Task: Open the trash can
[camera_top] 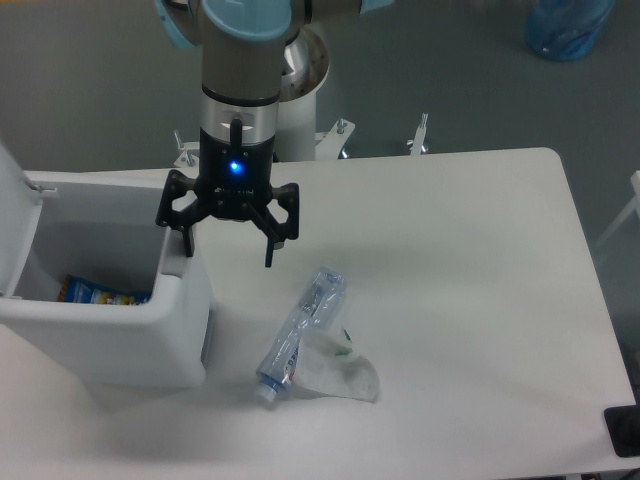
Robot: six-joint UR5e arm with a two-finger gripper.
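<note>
The white trash can [150, 335] stands at the table's left edge with its lid [12, 215] swung up on the far left side, so the inside shows a blue and yellow wrapper [100, 293]. My gripper [227, 252] hangs open over the can's right rim. Its right finger [186, 240] rests down on the grey push tab [176, 268], and its left finger hangs free over the table. Nothing is held between the fingers.
A crushed clear plastic bottle [300, 333] lies on the white table [470, 300] just right of the can, beside a crumpled clear wrapper [345, 370]. The arm's white base [305, 90] rises behind the table. A blue bag [568, 25] sits on the floor far right.
</note>
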